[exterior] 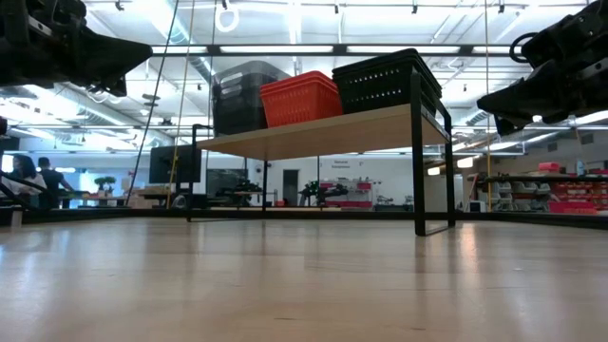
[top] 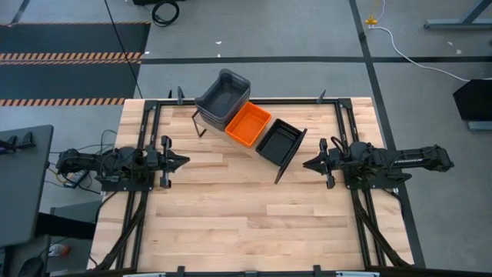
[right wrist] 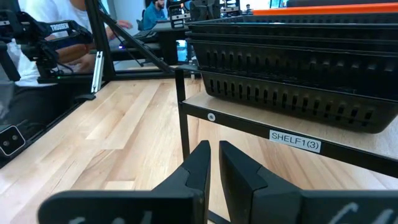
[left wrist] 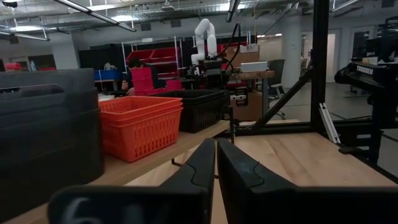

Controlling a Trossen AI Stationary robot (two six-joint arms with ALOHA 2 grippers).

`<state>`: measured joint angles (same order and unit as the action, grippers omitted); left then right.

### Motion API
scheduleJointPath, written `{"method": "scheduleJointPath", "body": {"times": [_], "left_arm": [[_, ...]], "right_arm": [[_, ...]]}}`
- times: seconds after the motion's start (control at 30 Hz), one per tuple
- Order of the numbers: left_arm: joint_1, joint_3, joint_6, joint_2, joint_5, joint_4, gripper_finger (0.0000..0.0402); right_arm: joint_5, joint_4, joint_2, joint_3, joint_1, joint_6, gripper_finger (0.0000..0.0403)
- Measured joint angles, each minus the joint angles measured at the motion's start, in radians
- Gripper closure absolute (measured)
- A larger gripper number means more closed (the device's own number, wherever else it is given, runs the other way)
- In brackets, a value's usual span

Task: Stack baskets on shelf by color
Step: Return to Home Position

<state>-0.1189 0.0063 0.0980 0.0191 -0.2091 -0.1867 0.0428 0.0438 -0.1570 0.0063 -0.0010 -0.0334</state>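
1. The baskets stand on the shelf, sorted by colour: grey stack, orange stack, black stack, side by side.
2. My left fingers and right fingers sit at opposite sides of the worktop, pressed together and holding nothing.
3. I judge homing is done; I have parked both arms clear of the shelf.
4. I cannot count how many baskets each stack holds.

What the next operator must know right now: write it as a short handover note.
Left tool: shut, empty, over the table, left side.
Right tool: shut, empty, at the right, near the shelf and its black end.
Grey stack, orange stack and black stack stand side by side on the shelf.
Done: every basket in view is stacked by colour.
Left: nothing, it seems.
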Motion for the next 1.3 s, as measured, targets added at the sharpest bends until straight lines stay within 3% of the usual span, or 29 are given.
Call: {"method": "scheduleJointPath", "body": {"times": [1.3], "left_arm": [[0.0, 0.0, 0.0, 0.0, 0.0, 0.0, 0.0375]], "right_arm": [[0.0, 0.0, 0.0, 0.0, 0.0, 0.0, 0.0364]]}}
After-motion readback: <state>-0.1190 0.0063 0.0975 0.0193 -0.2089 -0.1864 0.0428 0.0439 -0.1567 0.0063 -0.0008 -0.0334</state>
